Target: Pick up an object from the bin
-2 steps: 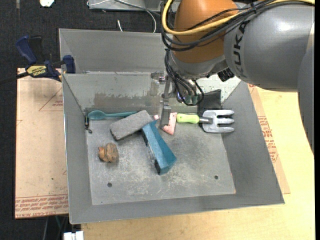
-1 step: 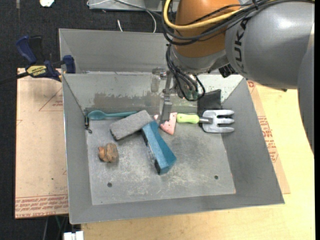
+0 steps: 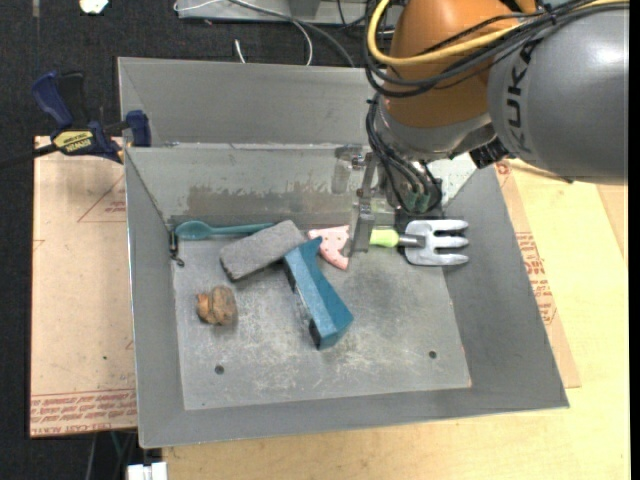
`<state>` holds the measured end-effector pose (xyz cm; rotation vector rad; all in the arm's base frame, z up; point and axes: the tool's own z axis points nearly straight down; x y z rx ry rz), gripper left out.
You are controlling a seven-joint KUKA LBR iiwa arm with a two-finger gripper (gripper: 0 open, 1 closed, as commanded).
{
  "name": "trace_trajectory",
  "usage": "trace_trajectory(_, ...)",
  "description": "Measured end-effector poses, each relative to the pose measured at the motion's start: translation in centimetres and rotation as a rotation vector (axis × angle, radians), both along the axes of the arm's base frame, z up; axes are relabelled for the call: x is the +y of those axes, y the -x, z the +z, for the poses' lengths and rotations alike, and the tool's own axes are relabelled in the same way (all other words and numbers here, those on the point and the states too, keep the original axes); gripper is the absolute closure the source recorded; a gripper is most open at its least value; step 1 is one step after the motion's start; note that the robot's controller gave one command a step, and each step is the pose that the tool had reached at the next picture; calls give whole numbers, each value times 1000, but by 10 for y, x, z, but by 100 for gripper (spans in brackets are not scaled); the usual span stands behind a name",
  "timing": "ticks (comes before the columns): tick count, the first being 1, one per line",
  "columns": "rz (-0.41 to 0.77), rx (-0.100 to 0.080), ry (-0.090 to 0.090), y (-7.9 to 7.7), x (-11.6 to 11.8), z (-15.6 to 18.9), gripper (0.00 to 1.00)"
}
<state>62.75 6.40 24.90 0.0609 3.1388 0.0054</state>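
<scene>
The grey bin point(image 3: 150, 268) holds a white fork point(image 3: 437, 241) with a green handle, a pink piece point(image 3: 335, 246), a blue block point(image 3: 318, 293), a grey block point(image 3: 260, 249), a teal spoon point(image 3: 205, 230) and a brown lump point(image 3: 216, 306). Part of the KUKA lettering shows on the arm point(image 3: 570, 88). The arm reaches steeply down from the right, and the gripper point(image 3: 357, 248) is low between the pink piece and the fork's handle. I cannot tell how its jaws stand.

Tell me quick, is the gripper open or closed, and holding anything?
Gripper: open or closed cannot be told; it is down beside the pink piece and the green-handled white fork.
</scene>
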Motion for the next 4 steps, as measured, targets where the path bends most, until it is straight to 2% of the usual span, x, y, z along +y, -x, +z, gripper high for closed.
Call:
trace_trajectory(1,-42,-3,-2,24,-17,1,0)
trace_trajectory(2,-73,-9,-5,6,-41,-13,0)
trace_trajectory(3,-77,-8,-1,-4,-66,-31,0)
trace_trajectory(4,168,-8,-2,21,-92,-14,0)
